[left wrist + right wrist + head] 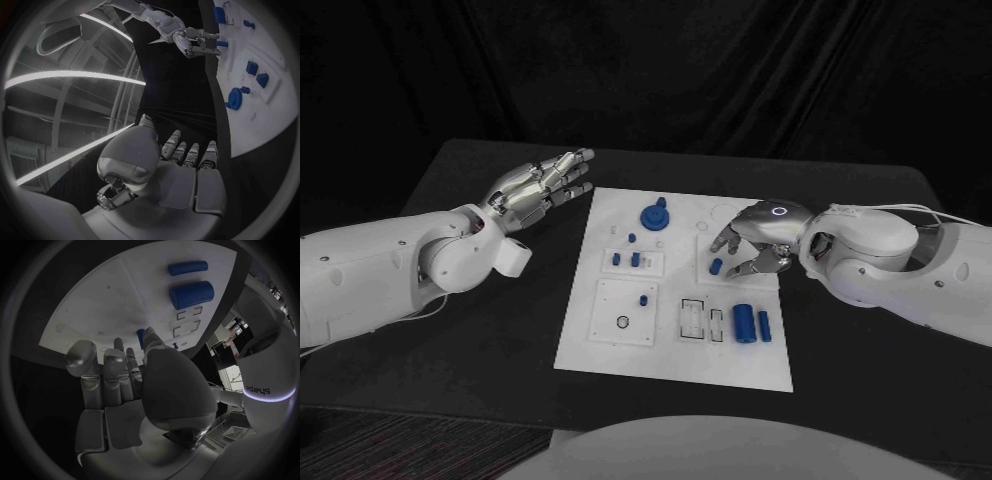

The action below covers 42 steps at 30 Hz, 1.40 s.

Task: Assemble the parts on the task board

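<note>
The white task board (675, 350) lies mid-table. My right hand (759, 240) arches over its far right part, fingers pointing down around a small blue piece (715, 267). The right wrist view shows that piece (141, 335) just beside the thumb tip, and contact is unclear. In the left wrist view the right hand (190, 42) has the piece (222, 44) at its fingertips. My left hand (538, 185) hovers left of the board's far corner, fingers straight and apart, holding nothing. A round blue gear-like part (653, 215) stands near the board's far edge.
Two blue cylinders (744, 322) lie side by side on the board's near right part, beside outlined slots (692, 318). Small blue pegs (626, 259) stand in a narrow oblong plate left of my right hand. The black table (473, 340) surrounds the board.
</note>
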Available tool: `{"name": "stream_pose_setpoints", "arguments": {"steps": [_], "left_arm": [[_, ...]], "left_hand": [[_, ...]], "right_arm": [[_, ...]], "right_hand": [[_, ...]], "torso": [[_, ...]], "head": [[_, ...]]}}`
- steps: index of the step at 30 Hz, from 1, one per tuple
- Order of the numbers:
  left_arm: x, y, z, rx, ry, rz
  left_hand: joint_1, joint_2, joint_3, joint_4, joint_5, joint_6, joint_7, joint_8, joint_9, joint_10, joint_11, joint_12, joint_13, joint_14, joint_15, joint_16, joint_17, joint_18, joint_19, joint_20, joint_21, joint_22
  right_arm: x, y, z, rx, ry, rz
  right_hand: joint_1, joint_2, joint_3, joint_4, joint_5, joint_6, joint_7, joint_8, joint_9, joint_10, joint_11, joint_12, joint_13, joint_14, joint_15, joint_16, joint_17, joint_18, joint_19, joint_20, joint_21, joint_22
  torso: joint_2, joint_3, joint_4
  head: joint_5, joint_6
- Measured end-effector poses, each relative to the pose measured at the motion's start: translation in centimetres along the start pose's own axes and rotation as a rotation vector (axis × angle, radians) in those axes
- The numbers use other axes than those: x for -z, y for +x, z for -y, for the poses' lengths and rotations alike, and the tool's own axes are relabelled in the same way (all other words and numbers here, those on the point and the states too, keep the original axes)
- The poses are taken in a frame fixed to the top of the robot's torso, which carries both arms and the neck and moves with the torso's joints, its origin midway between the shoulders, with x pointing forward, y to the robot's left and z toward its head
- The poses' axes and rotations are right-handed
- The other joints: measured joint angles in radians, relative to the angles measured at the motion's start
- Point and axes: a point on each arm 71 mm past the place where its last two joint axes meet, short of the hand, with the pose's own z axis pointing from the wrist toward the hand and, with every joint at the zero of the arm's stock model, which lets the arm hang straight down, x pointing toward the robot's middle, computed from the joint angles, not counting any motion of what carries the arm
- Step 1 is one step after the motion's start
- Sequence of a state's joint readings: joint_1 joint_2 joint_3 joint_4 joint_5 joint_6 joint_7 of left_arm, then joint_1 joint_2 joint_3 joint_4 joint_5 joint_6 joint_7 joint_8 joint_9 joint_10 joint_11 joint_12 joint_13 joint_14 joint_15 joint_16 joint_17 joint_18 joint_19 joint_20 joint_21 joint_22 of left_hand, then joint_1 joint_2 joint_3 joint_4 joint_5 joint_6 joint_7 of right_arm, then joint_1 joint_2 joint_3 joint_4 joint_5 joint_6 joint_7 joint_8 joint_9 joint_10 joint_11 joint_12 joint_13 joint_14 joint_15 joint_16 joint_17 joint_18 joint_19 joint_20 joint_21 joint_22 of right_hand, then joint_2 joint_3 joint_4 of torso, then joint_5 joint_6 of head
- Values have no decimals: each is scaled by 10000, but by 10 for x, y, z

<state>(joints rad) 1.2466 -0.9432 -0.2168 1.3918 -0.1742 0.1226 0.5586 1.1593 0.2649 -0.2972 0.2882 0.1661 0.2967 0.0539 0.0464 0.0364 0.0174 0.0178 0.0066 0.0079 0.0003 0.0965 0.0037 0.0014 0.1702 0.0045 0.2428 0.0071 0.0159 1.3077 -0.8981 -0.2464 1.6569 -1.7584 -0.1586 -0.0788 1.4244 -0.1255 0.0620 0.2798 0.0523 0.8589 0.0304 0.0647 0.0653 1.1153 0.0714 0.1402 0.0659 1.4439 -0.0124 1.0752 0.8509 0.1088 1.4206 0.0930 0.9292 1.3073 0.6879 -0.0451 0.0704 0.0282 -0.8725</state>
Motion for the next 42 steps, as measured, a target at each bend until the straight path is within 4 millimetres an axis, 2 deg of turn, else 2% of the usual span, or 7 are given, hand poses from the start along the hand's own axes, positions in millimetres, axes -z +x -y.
{"name": "stream_pose_setpoints", "arguments": {"steps": [11, 14, 17, 23, 30, 34, 42], "left_arm": [[0, 0, -1, 22, -28, -24], [0, 0, -1, 29, -33, -29], [1, 0, -1, 33, -43, -25], [2, 0, -1, 40, -62, -26], [1, 1, -1, 58, -89, -55], [1, 1, -2, 66, -110, -70], [1, 1, -2, 83, -166, -101]], "left_hand": [[82, 2, 9, 10, 134, 116, 105, 39, 20, 15, 53, 0, 0, 0, 0, 0, 3, 0, 0, 0, 0, 17], [143, 27, 56, 0, 237, 202, 127, 58, 30, -2, 69, 0, 0, 0, 0, 0, 2, -1, 38, 38, 0, 27], [173, 14, 72, -16, 351, 287, 142, 79, 35, 24, 95, 0, 0, 0, 1, 0, -1, -1, 38, 38, 0, 31], [264, 24, 110, 0, 481, 322, 177, 117, 40, 24, 95, 0, 0, 0, 0, 0, -5, -1, 38, 38, 0, 41], [307, 69, 154, -10, 585, 357, 213, 117, 40, 20, 164, 0, 0, 0, 1, 0, -5, -1, 2, 73, 0, 52], [337, 98, 165, 1, 636, 357, 213, 117, 39, 20, 164, 0, 0, 0, 1, 0, -5, -1, 2, 72, 0, 52], [348, 109, 193, -27, 699, 357, 213, 155, 39, 20, 164, 0, 0, 0, 1, 0, -3, -2, 38, 108, 0, 51]], "right_arm": [[-6, 6, -7, -52, -243, -107], [-8, 6, -8, -54, -304, -106], [-10, 6, -10, -46, -374, -101], [-13, 5, -13, -36, -481, -85], [-14, 5, -14, -42, -516, 35], [-14, 4, -14, -55, -517, 176], [-14, 3, -15, -90, -546, 394]], "right_hand": [[598, 379, 130, -65, 68, 437, 3, 244, 87, 339, -18, -95, -1, 0, 0, 0, 14, 2, 0, 0, -38, 8], [835, 466, 155, -40, 130, 718, 178, 356, 114, 487, -57, -163, -1, 39, -40, 1, 47, 2, 0, 0, -37, 7], [1026, 470, 198, 3, 132, 1007, 467, 441, 132, 685, -104, -217, -1, 82, -83, 1, 102, 3, 53, -53, 29, 7], [1489, 588, 387, -35, 132, 1636, 664, 671, 211, 916, -168, -362, -11, 141, -142, 1, 104, 4, 91, -91, 29, 6], [1854, 718, 567, -150, 123, 2382, 696, 935, 308, 1346, -239, -398, -11, 141, -142, 1, 141, 5, 126, -126, 29, 5], [1929, 653, 595, -122, 115, 2652, 714, 1048, 355, 1564, -273, -398, 1, 178, -178, 1, 168, 4, 126, -126, 70, 4], [1975, 651, 594, -122, 112, 2757, 749, 1090, 355, 1769, -344, -397, 4, 204, -205, 2, 200, 3, 113, -187, 70, 4]], "torso": [[-6, -4, 1], [-5, -3, 0], [-3, -3, 1], [0, -3, 12], [12, -6, 7], [12, -6, -2], [0, -1, -1]], "head": [[46, 0], [57, 0], [52, 0], [35, 0], [49, 0], [54, 0], [69, 0]]}}
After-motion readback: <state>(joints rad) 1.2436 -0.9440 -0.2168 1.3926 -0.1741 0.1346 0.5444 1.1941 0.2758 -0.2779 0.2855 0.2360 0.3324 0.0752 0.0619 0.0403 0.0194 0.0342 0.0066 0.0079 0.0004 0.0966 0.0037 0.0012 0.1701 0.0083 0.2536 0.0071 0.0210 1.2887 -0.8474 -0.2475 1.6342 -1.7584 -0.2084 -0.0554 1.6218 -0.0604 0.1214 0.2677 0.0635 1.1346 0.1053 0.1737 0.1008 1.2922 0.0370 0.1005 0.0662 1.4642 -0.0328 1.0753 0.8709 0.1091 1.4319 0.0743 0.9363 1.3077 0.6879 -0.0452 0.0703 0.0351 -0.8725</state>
